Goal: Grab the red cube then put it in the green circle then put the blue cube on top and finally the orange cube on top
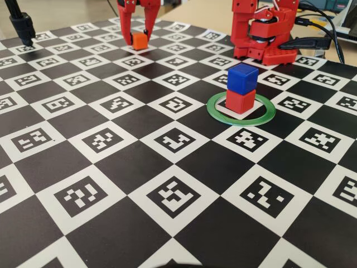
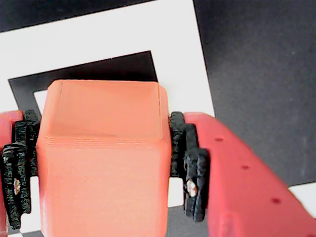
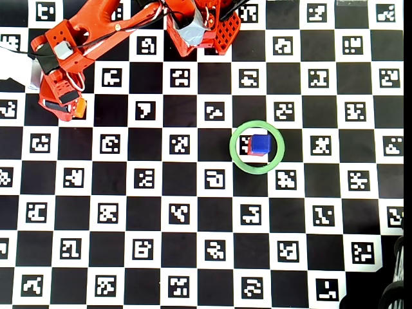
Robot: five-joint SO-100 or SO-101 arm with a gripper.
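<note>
The orange cube (image 1: 139,40) sits at the back, left of centre in the fixed view, on a white marker square, with my red gripper (image 1: 138,38) straddling it. In the wrist view the black pads (image 2: 180,143) press both sides of the orange cube (image 2: 101,158), so the gripper (image 2: 101,168) is shut on it. From overhead, the orange cube (image 3: 80,108) shows only as a sliver under the gripper (image 3: 74,111). The blue cube (image 1: 242,77) stands on the red cube (image 1: 240,101) inside the green circle (image 1: 215,111). Overhead, the blue cube (image 3: 260,142) hides nearly all of the red cube (image 3: 255,154) within the green circle (image 3: 256,169).
The arm's red base (image 1: 265,33) stands at the back, just behind the stack, with cables (image 1: 329,33) trailing to the right. A black stand (image 1: 22,25) rises at the far left corner. The checkerboard mat (image 1: 167,184) carries printed markers all over.
</note>
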